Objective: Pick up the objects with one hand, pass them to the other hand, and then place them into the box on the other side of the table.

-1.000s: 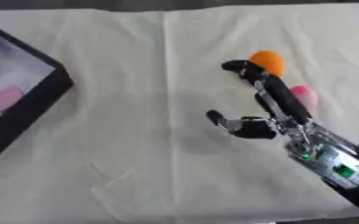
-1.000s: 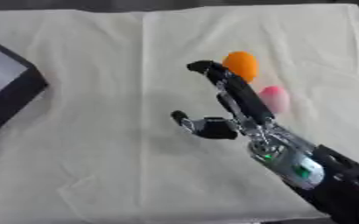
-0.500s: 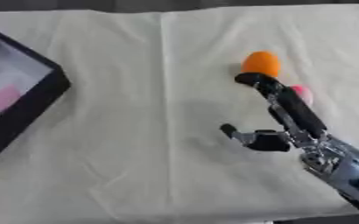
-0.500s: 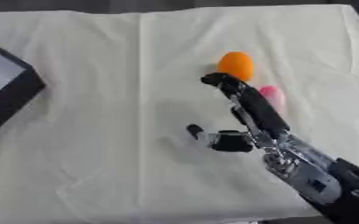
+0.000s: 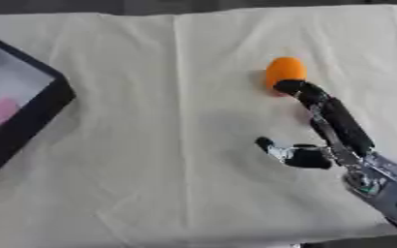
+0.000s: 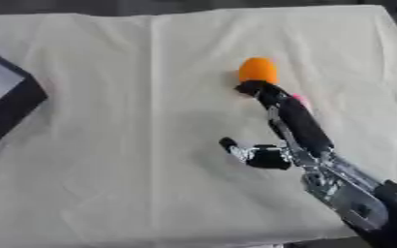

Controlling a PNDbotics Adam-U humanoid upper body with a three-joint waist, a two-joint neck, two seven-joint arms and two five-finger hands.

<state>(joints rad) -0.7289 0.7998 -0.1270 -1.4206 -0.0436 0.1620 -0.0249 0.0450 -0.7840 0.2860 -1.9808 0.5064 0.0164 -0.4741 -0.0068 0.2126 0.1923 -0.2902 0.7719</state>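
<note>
Beside orange object (image 5: pixel 285 71), open right hand (image 5: pixel 325 127)

The right hand (image 5: pixel 320 140) has drawn back toward the near right corner of the bench (image 5: pixel 151 145) over the last second: its curved fingers (image 5: pixel 297 88), which a second ago reached up beside the orange object (image 5: pixel 285 71) with their tips level with it, now end just below it, with the fingertips at its near edge. The thumb (image 5: pixel 268 145) has travelled with the hand, lower and further right, and stays spread apart from the fingers. The pink object (image 6: pixel 300 100), plainly visible to the right of the fingers earlier, is now almost wholly hidden behind them, only a sliver showing in the right eye view
</note>
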